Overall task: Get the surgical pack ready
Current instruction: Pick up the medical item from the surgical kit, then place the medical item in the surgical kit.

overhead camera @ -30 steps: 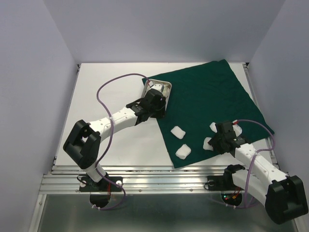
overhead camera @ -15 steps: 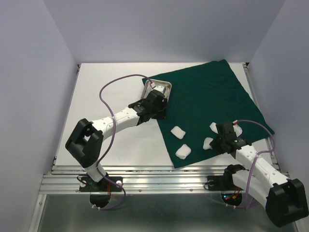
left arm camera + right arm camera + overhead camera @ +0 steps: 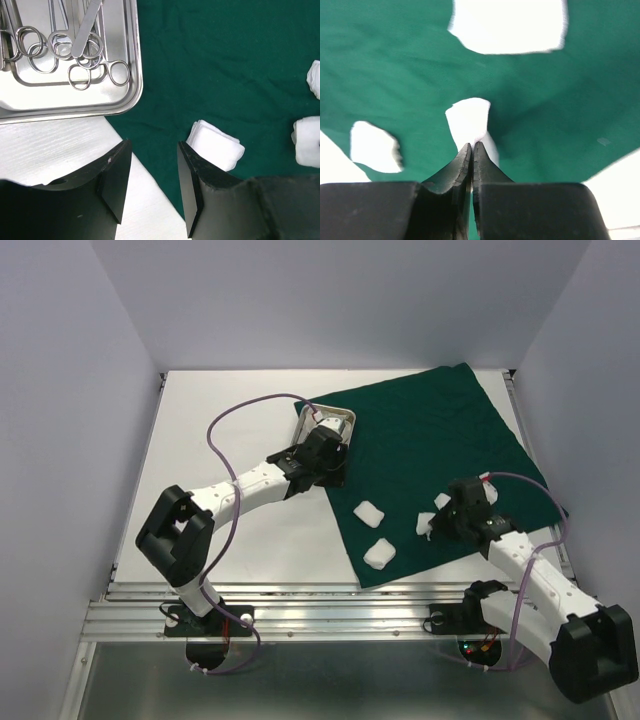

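Note:
The dark green drape (image 3: 430, 430) lies over the table's right half. On its left corner stands the steel tray (image 3: 345, 418), and the left wrist view shows several steel forceps (image 3: 80, 50) inside the tray (image 3: 131, 92). My left gripper (image 3: 325, 458) hovers open just in front of the tray, nothing between its fingers (image 3: 115, 172). My right gripper (image 3: 434, 525) is shut on one white gauze pad (image 3: 469, 120), pinching its edge above the drape (image 3: 395, 75). Two more gauze pads (image 3: 369, 512) (image 3: 379, 553) lie on the drape's near corner. Another pad (image 3: 441, 501) is half hidden by the right wrist.
Bare white table (image 3: 220, 420) spreads left of the drape. The drape's near edge (image 3: 400, 575) lies close to the metal rail at the table's front. Purple cables loop over both arms. Grey walls close in the back and sides.
My right gripper has shut on the gauze pad and carried it slightly up and to the left. The left arm has hardly moved.

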Controlling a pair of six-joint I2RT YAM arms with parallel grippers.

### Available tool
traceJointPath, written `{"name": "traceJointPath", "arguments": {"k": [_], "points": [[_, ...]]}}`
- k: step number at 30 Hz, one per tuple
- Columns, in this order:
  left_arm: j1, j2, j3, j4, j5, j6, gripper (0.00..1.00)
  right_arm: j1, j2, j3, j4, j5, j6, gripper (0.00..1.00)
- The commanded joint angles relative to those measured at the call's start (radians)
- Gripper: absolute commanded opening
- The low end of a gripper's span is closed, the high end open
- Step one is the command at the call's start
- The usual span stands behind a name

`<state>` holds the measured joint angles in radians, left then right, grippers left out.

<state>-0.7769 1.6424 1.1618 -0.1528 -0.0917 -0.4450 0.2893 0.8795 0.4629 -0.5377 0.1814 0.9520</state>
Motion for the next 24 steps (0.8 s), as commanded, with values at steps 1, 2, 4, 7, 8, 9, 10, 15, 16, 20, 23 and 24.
{"name": "traceJointPath", "arguments": {"k": [1,2,4,7,8,9,10,15,16,20,23,24], "points": [[-0.004,-0.012,0.044,-0.005,-0.022,0.014,0.52,0.001,0.076,0.105,0.166,-0.039,-0.039,0.03],[-0.004,-0.013,0.042,-0.007,-0.028,0.014,0.52,0.001,0.097,0.117,0.186,-0.042,-0.044,0.03],[-0.004,-0.021,0.036,-0.011,-0.039,0.014,0.52,0.001,0.17,0.155,0.258,-0.051,-0.055,0.03],[-0.005,-0.035,0.032,-0.024,-0.069,0.011,0.52,0.001,0.274,0.232,0.337,-0.088,-0.076,0.03],[-0.004,-0.038,0.03,-0.027,-0.083,0.011,0.52,0.001,0.298,0.253,0.352,-0.094,-0.079,0.03],[-0.004,-0.047,0.027,-0.031,-0.091,0.011,0.52,0.001,0.343,0.275,0.382,-0.097,-0.082,0.03],[-0.004,-0.052,0.024,-0.033,-0.1,0.008,0.53,0.011,0.364,0.314,0.398,-0.103,-0.085,0.03],[-0.001,-0.081,0.012,-0.042,-0.138,-0.004,0.53,0.021,0.512,0.419,0.49,-0.132,-0.091,0.04],[0.001,-0.085,0.009,-0.041,-0.143,-0.004,0.53,0.021,0.533,0.433,0.508,-0.14,-0.087,0.04],[0.005,-0.099,-0.002,-0.042,-0.158,-0.009,0.53,0.031,0.653,0.456,0.62,-0.164,-0.055,0.05],[0.005,-0.102,-0.005,-0.045,-0.163,-0.006,0.53,0.031,0.705,0.435,0.66,-0.172,-0.027,0.05],[0.007,-0.104,-0.007,-0.048,-0.166,-0.006,0.53,0.031,0.726,0.404,0.686,-0.203,-0.018,0.05]]}}
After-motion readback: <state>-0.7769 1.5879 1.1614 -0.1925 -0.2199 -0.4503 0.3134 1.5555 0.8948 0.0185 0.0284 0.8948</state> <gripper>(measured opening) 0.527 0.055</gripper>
